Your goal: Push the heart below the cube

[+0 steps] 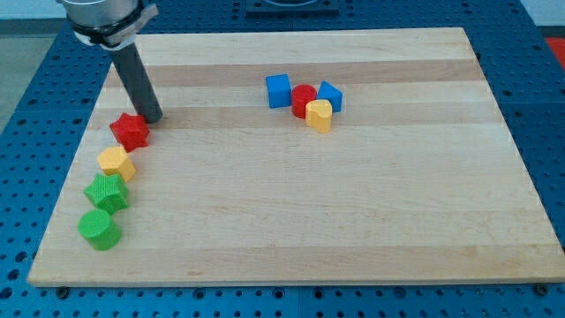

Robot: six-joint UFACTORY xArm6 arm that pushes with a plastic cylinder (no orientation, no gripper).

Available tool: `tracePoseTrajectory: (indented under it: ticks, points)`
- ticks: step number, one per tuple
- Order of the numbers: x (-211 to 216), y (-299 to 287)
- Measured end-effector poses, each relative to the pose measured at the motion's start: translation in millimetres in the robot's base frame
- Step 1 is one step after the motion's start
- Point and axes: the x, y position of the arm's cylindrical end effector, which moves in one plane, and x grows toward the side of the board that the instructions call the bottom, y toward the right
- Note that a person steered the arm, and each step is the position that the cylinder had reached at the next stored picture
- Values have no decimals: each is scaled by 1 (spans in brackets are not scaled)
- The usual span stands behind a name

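Observation:
A yellow heart [320, 115] lies right of the board's centre, near the view's top. It touches a red cylinder [303, 99] just above it. A blue cube [278, 90] stands to the left of the red cylinder. Another blue block [330, 95] sits to the right of it. My tip [150, 117] is far to the left, touching the upper right of a red star [130, 131]. The tip is well apart from the heart and the cube.
Below the red star, a column runs down the board's left side: a yellow block [116, 163], a green star [107, 192] and a green cylinder [98, 229]. The wooden board [353, 221] rests on a blue perforated table.

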Motion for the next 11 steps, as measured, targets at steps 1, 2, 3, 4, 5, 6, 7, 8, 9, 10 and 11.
tracePoseTrajectory:
  ticks: [1,2,3,4,5,6,7,8,9,10,11]
  points:
    - [4,37]
    - [23,90]
    - [38,142]
    - [43,196]
    - [45,249]
    - [44,293]
    - [29,295]
    - [13,285]
    - [8,262]
    - [8,223]
    - [13,196]
